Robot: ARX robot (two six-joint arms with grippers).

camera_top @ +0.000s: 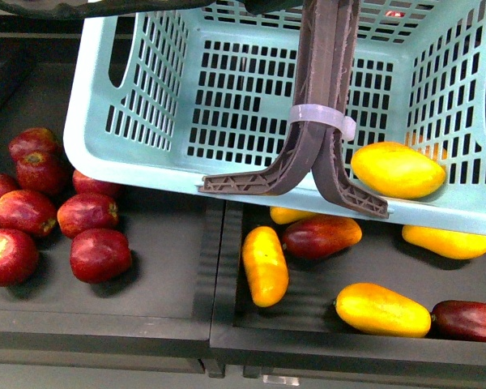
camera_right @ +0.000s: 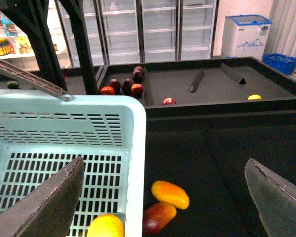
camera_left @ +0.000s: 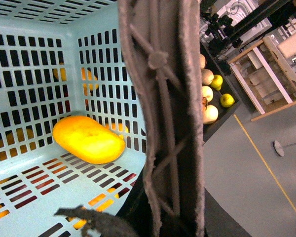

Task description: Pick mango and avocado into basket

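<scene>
The mango (camera_top: 397,168) was lying on its side inside the basket (camera_top: 146,166), tucked into the corner on the robot's right, against the lattice wall. The handles (camera_top: 324,73) were cinched together with a white zip tie (camera_top: 322,118). The right gripper (camera_right: 164,162) had its fingers (camera_right: 54,202) spread wide, gripping nothing, by the basket's rim. The left gripper (camera_left: 93,221) was clenched on the basket's handles. More mangoes (camera_top: 265,264) and red apples (camera_top: 97,253) sat in the bins below.
</scene>
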